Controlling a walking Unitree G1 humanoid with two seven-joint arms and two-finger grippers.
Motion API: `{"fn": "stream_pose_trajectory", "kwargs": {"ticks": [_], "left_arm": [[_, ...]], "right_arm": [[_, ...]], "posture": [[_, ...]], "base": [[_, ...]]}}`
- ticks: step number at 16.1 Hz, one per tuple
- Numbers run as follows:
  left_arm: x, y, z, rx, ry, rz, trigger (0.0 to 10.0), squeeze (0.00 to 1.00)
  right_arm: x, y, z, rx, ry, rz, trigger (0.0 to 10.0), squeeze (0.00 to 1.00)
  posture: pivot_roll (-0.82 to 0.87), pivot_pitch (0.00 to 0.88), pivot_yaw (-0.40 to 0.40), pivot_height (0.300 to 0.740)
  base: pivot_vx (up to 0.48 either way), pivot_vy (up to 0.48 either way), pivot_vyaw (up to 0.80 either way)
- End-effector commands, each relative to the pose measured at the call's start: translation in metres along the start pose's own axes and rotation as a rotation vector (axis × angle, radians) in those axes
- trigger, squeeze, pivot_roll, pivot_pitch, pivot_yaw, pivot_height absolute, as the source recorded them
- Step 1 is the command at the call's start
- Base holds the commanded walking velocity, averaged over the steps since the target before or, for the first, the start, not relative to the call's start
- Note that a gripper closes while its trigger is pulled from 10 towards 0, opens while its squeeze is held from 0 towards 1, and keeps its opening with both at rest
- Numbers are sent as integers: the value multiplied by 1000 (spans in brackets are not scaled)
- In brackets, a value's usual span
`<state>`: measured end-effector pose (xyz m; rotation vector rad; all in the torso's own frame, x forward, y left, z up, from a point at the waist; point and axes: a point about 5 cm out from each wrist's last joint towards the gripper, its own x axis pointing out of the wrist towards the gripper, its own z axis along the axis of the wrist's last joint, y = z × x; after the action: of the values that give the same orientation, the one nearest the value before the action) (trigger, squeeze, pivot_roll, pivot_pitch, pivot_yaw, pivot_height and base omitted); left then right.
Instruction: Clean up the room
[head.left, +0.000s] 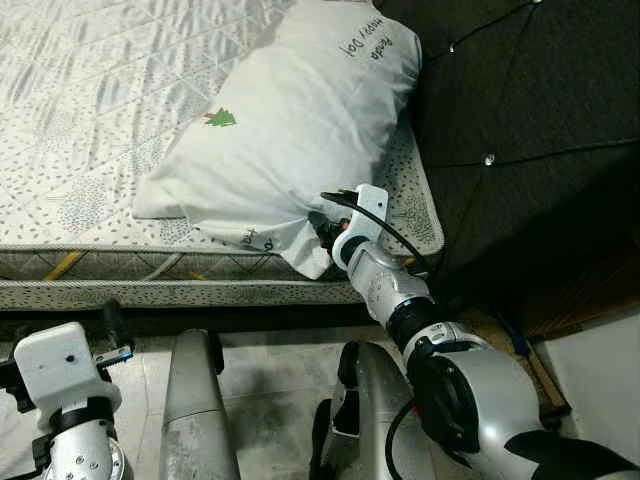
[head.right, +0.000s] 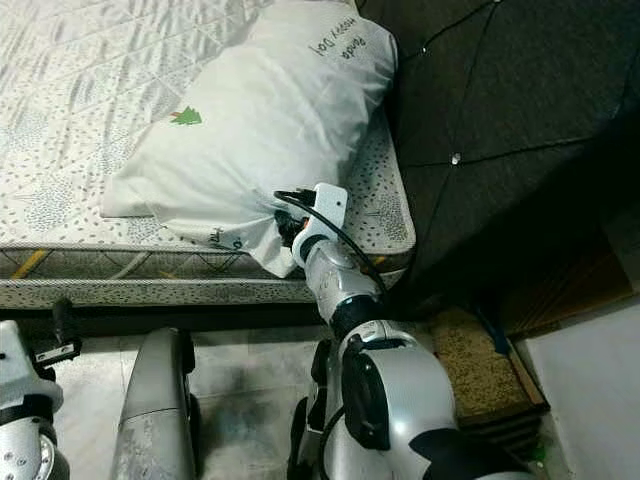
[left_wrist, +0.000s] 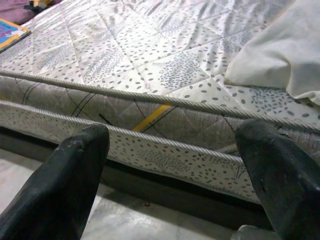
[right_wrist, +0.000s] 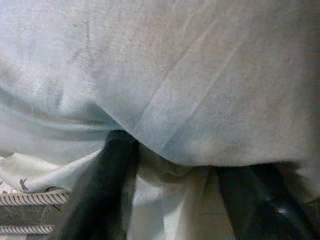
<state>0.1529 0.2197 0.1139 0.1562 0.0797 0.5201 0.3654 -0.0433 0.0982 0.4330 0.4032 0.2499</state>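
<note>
The two black fingers (right_wrist: 112, 185) of the right gripper (right_wrist: 175, 200) are seen closed on a bunched fold at the near corner of the white pillow (head.left: 290, 130), with cloth gathered between them; the grip appears to hold fabric only, not the filling. In the head views this gripper (head.left: 325, 232) is met at about 6 o'clock of the pillow, just past the edge of the mattress (head.left: 90, 110), and the pillow is laid slantwise from there towards 1 o'clock, its far end touching the dark padded headboard (head.left: 520, 110). The pinched corner overhangs the mattress rim. The left gripper (left_wrist: 172, 165) is held low beside the bed, its fingers (left_wrist: 75, 175) well apart and empty, pointed at the mattress side. Several risks are judged from this hold: the thin fold may slip out if pulled sharply, since little material is clamped; the pillow, being soft and held at one corner, may sag and drag across the mattress or drop over the rim to the tiled floor (head.left: 270, 400); and the cable (head.left: 400, 235) looped at the right wrist may be snagged by the cloth.
</note>
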Motion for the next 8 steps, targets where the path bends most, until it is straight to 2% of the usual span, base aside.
{"fn": "stream_pose_trajectory", "kwargs": {"ticks": [1, 4, 7, 8], "left_arm": [[-2, -1, -5, 5, 29, 4, 10000, 0], [1, -6, -5, -8, 21, -3, 10000, 0], [2, -12, -4, -25, 22, -20, 10000, 0], [4, -13, -5, -24, 21, -29, 10000, 0]], "right_arm": [[4, 33, 7, 30, -33, 57, 0, 0], [4, 24, 11, 31, -40, 34, 0, 0], [4, 13, 17, -30, -50, 23, 0, 0], [2, 11, 37, -342, -175, 36, 0, 0]], "posture": [[232, 165, -202, 573], [219, 158, -205, 573], [209, 162, -198, 573], [200, 150, -197, 573]], "base": [[0, 0, 0], [0, 0, 0], [0, 0, 0], [0, 0, 0]]}}
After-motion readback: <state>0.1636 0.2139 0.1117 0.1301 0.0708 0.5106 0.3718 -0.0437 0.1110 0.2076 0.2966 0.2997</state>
